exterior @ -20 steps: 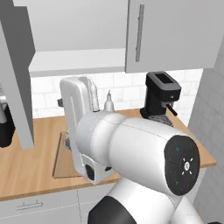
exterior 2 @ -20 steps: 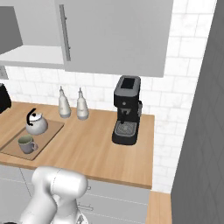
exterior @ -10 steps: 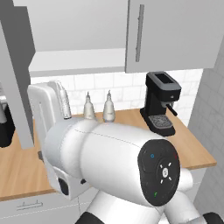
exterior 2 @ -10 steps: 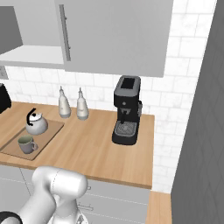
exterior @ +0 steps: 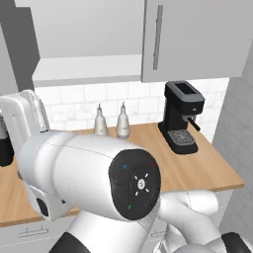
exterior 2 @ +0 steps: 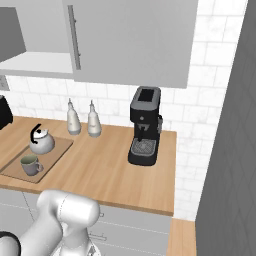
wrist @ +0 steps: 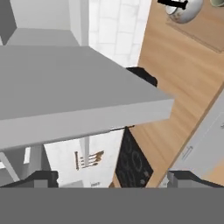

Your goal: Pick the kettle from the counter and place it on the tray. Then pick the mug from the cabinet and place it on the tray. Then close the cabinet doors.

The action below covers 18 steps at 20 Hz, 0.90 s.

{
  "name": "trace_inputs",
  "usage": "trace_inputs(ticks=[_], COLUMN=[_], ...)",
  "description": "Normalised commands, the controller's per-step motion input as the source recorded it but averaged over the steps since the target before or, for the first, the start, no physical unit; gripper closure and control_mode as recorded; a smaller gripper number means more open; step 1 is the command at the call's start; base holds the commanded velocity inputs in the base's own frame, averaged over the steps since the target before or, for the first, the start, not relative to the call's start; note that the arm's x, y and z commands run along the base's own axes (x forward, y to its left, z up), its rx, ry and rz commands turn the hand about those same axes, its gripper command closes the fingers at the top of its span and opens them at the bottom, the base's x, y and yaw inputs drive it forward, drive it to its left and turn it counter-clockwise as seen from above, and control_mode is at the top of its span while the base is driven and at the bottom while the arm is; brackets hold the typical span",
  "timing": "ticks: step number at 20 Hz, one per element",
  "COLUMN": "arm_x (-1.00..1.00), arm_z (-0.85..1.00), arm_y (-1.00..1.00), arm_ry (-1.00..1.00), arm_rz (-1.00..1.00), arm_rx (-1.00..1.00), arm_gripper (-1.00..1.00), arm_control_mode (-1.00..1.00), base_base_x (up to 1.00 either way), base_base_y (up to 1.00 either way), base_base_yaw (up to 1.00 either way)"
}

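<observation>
No words, brand names, numbers or signs can be read anywhere in these pictures. The coffee machine (exterior 2: 144,126), the two bottles (exterior 2: 83,119) on the worktop (exterior 2: 115,170) and the cabinet doors (exterior 2: 131,40) all have plain, unmarked faces. The dark round cap (exterior: 134,184) on the arm's joint carries only a few tiny coloured dots and small white marks, too small to make out as letters or figures.

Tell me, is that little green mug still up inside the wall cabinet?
No, in the right base view the mug stands on the tray beside the kettle, down on the counter.
</observation>
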Motion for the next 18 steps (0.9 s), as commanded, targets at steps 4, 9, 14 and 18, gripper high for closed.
trace_inputs(ticks=[4,9,14,18], arm_x=[0.29,0.43,0.24,0.22], arm_z=[-0.12,-0.09,-0.1,-0.13], arm_y=[0.38,0.23,0.24,0.22], arm_ry=[-0.02,0.0,-0.01,-0.06], arm_rz=[-0.05,0.0,0.04,0.1], arm_rx=[0.09,0.12,0.1,0.05], arm_gripper=[-1.0,-1.0,-1.0,-1.0], arm_control_mode=[-1.0,-1.0,-1.0,-1.0], base_base_x=[0.0,0.0,0.0,0.0], base_base_y=[0.0,0.0,0.0,0.0], base_base_yaw=[0.0,0.0,0.0,0.0])
